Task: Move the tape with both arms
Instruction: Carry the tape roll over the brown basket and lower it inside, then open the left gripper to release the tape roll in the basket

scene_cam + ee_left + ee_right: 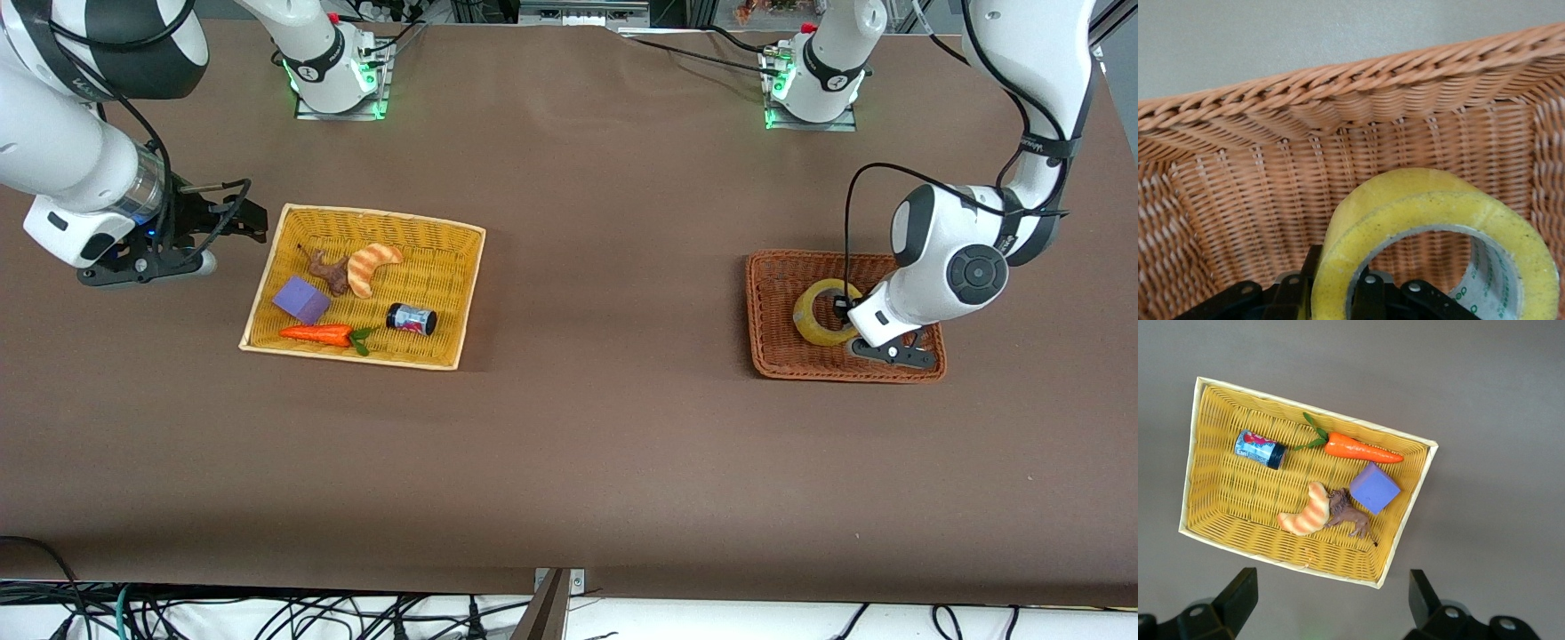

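Observation:
The tape (805,316), a yellowish roll, is held in my left gripper over the floor of the brown wicker basket (763,267) toward the left arm's end of the table. My left gripper (841,316) reaches down into that basket. In the left wrist view the tape (1418,200) fills the lower right of the frame. My left gripper (1338,295) is shut on its wall, one finger outside the roll and one inside the hole, with the basket's wall (1338,87) close by. My right gripper (249,222) is open and empty, high over the table beside the yellow basket (382,219). It also shows in the right wrist view (1330,587).
The yellow basket (1194,460), toward the right arm's end, holds a toy carrot (316,334), a purple block (300,299), a croissant (372,265), a brown figure (331,270) and a small black jar (412,318). Bare brown tabletop lies between the two baskets.

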Robot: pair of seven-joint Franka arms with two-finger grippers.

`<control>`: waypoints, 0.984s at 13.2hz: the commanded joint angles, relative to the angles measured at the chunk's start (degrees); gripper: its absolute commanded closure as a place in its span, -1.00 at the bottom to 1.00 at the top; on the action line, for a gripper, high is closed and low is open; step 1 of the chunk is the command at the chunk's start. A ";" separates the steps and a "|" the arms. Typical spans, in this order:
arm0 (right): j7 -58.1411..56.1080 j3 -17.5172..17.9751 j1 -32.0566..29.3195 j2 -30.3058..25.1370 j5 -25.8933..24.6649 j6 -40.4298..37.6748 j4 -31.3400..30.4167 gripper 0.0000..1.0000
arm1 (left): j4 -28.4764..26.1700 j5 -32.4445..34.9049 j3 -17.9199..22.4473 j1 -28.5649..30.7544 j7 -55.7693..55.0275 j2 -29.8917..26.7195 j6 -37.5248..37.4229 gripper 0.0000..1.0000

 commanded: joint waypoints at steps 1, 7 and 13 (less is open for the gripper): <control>-0.14 0.14 0.11 -0.50 -0.66 0.64 -0.80 -1.00 | -0.33 -0.75 -0.15 0.80 1.76 1.68 3.87 1.00; -0.23 0.14 0.11 -0.24 -0.66 0.82 -0.80 -1.00 | -1.29 -0.75 -0.15 0.80 1.68 5.38 10.12 1.00; -0.23 0.05 0.02 -0.24 -2.41 1.08 -0.01 -1.00 | 6.94 -1.80 -0.50 0.80 1.15 3.27 -6.34 -1.00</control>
